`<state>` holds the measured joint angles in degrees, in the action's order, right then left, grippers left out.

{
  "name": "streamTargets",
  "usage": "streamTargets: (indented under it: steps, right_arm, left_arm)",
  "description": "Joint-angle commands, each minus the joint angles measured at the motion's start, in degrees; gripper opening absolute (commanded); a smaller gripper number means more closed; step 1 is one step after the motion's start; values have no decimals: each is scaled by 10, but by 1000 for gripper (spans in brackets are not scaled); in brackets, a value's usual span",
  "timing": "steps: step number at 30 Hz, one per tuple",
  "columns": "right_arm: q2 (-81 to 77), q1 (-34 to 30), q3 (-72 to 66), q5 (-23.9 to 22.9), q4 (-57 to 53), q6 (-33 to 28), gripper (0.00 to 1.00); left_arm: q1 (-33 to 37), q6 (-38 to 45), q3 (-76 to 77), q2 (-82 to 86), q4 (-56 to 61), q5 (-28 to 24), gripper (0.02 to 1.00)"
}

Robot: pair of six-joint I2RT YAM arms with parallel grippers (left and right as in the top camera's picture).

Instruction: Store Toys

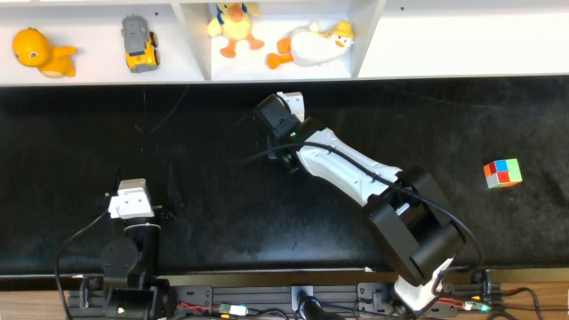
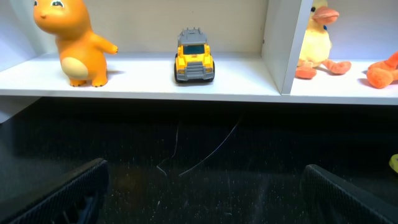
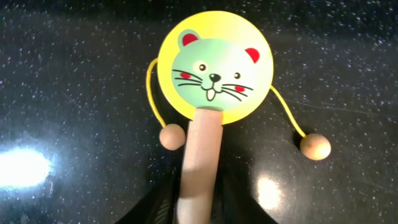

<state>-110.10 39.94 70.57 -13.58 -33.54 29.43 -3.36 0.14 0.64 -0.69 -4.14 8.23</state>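
My right gripper (image 3: 200,210) is closing around the wooden handle of a rattle drum (image 3: 214,74), a yellow disc with a green cat face and two wooden beads on strings, lying on the black mat. From above, the right gripper (image 1: 283,133) sits near the mat's middle, below the shelf. Low at the left, the left gripper (image 1: 132,201) stays open and holds nothing (image 2: 202,193). On the white shelf (image 1: 107,76) stand an orange figure (image 2: 74,40), a yellow truck (image 2: 194,56), a yellow duck plush (image 2: 317,40) and a white duck plush (image 1: 313,44).
A multicoloured cube (image 1: 502,172) lies on the black mat (image 1: 196,178) at the far right. White dividers (image 2: 277,43) split the shelf into compartments. Cables run along the front edge by the arm bases.
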Motion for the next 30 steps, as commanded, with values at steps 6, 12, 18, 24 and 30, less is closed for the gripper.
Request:
streamTargets:
  steps: [6, 12, 18, 24, 30]
  right_arm:
    - [-12, 2, 8, 22, 8, 1, 213]
    - [-5, 2, 8, 22, 8, 1, 165]
    - [5, 2, 8, 22, -2, 1, 152]
    - [32, 2, 8, 10, -50, 1, 148]
    - [80, 1, -5, -14, -97, 0, 137]
  left_arm:
    - [2, 7, -2, 5, 0, 4, 998]
    - [2, 7, -2, 5, 0, 4, 998]
    - [2, 7, -2, 5, 0, 4, 998]
    - [2, 7, -2, 5, 0, 4, 998]
    - [2, 7, -2, 5, 0, 4, 998]
